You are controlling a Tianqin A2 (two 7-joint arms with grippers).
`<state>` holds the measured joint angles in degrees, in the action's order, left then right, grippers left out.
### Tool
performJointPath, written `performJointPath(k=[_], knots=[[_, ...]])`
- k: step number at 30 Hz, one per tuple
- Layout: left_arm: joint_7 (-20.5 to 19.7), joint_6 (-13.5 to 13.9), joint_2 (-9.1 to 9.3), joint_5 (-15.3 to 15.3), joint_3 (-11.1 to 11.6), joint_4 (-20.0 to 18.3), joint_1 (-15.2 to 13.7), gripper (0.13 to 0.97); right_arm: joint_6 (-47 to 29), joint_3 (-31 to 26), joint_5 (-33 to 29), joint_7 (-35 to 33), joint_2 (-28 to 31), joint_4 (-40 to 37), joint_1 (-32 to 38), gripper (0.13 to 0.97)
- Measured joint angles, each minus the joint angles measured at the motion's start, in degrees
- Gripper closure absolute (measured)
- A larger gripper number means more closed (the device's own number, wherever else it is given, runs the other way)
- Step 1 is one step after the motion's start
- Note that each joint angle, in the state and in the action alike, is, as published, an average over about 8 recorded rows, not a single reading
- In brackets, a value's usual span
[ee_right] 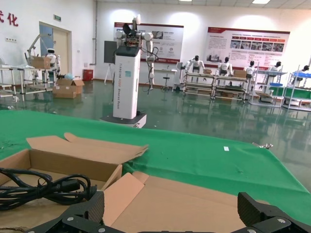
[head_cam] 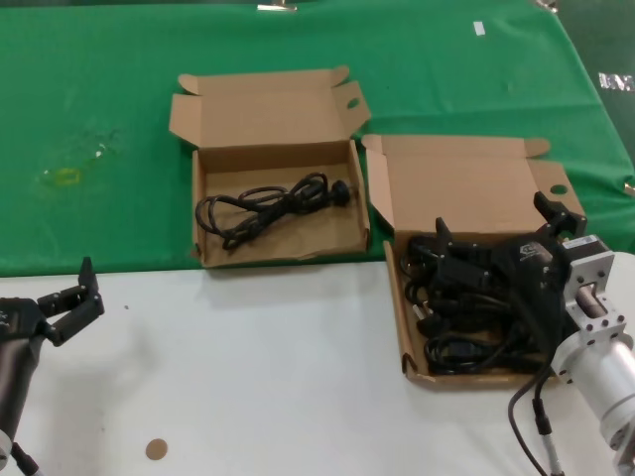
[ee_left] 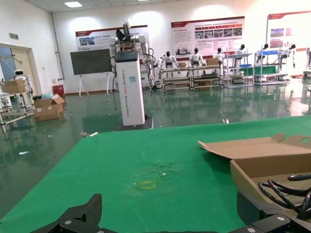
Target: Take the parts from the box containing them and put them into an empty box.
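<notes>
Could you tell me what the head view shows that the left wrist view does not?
Only the head view shows the right gripper open above the long cardboard box piled with black power cords, and the white tabletop. Of the two, only the left wrist view shows the hall behind. Both show the wide cardboard box holding one cord, and the open left gripper.

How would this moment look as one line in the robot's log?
right gripper: open above full box | cords: piled inside | one cord: in other box | left gripper: open, idle

I see two open boxes side by side: the left box (head_cam: 281, 188) holds one cord (head_cam: 270, 208); the right box (head_cam: 466, 258), nearer me, holds piled cords (head_cam: 451, 317) beneath my right gripper (head_cam: 496, 233).
</notes>
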<state>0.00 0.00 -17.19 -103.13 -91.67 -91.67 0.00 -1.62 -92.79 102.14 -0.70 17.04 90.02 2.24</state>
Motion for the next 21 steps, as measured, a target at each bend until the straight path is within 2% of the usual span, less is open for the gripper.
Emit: performJointPath(k=[21], knots=[[0.00,0.00,0.00,0.00,0.00,0.00,0.00,0.132,0.00,0.00,0.00,0.00,0.00,0.00,0.00,0.129]])
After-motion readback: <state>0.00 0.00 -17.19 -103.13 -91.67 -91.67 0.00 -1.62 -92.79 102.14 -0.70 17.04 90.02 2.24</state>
